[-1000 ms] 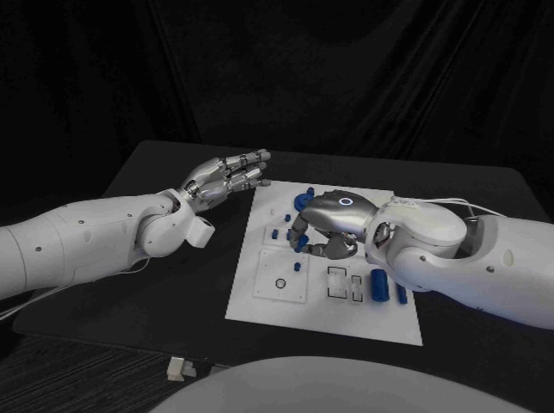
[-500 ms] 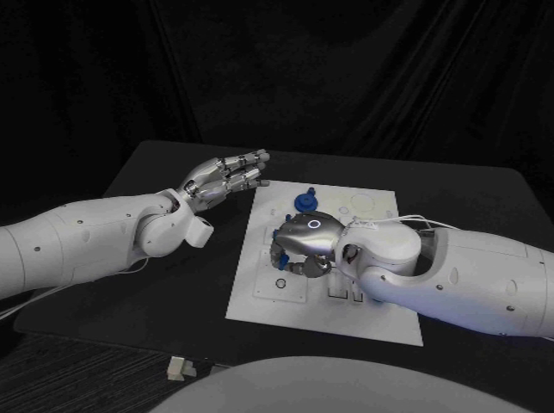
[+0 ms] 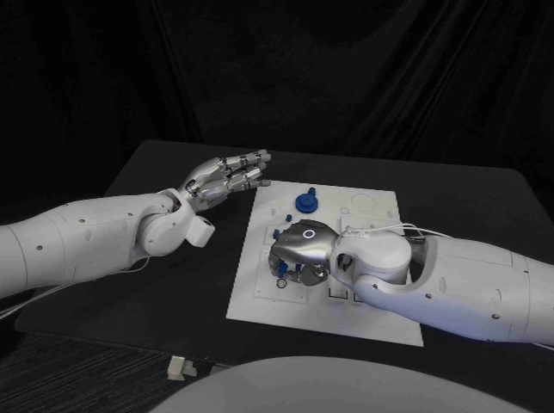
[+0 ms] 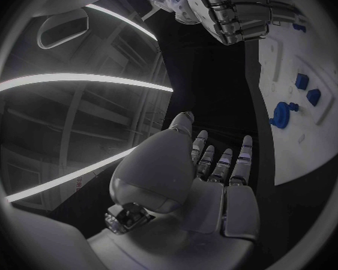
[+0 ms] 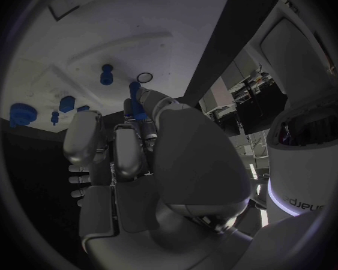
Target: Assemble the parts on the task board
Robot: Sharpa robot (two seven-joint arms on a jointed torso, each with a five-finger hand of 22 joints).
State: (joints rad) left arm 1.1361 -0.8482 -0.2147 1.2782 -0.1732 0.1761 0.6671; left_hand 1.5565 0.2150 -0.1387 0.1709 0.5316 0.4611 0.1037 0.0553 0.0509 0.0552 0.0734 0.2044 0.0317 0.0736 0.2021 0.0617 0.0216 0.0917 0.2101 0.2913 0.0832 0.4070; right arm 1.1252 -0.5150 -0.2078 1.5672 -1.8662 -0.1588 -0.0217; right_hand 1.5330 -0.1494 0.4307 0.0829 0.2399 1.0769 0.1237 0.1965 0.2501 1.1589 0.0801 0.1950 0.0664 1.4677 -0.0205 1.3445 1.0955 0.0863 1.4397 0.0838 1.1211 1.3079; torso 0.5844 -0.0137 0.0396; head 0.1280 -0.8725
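While the white task board [image 3: 352,318] lies in the middle of the head view on the black table [image 3: 165,172], several small blue parts sit on its upper half. A round blue knob-like part [image 3: 304,203] stands near the board's upper left edge, and smaller blue parts [image 3: 273,232] show just left of the right hand. Lower on the board are rectangular cut-outs [image 3: 339,292], partly covered by the right forearm. Seen from the right wrist, a small ring [image 5: 144,77] lies on the board just beyond a slim blue part [image 5: 135,99].

At the centre of the head view the right hand [image 3: 299,252] is lowered over the board's left-middle area, hiding what lies beneath it. Its fingers [image 5: 90,144] are curled, and the slim blue part appears pinched between thumb and finger.

Up and to the left in the head view, the left hand [image 3: 228,178] hovers off the board's upper left corner, above the table, fingers [image 4: 221,165] extended, slightly apart, holding nothing.
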